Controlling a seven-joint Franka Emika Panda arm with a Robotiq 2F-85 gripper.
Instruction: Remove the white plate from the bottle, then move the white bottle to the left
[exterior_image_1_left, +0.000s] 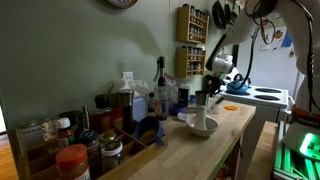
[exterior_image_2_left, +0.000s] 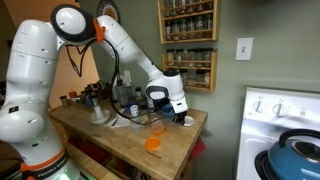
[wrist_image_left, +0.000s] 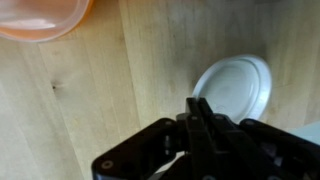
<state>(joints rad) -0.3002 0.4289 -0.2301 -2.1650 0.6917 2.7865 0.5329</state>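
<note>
In the wrist view the white plate (wrist_image_left: 238, 82) shows face-on over the wooden counter, with a shadow to its left. My gripper (wrist_image_left: 197, 103) is shut, and its fingertips pinch the plate's near rim. In both exterior views the gripper (exterior_image_1_left: 213, 88) (exterior_image_2_left: 181, 110) hangs low over the end of the counter. The white bottle (exterior_image_1_left: 203, 110) stands upright with its dark top bare, at a shallow white bowl (exterior_image_1_left: 200, 128), a little apart from the gripper. I cannot make out the bottle in the wrist view.
An orange cup (exterior_image_2_left: 153, 143) (wrist_image_left: 40, 14) stands on the counter near the gripper. Dark glass bottles and jars (exterior_image_1_left: 158, 85) crowd the back of the counter. A stove (exterior_image_1_left: 262, 96) with a blue pot (exterior_image_2_left: 296, 148) stands past the counter's end. A spice rack (exterior_image_2_left: 188, 45) hangs on the wall.
</note>
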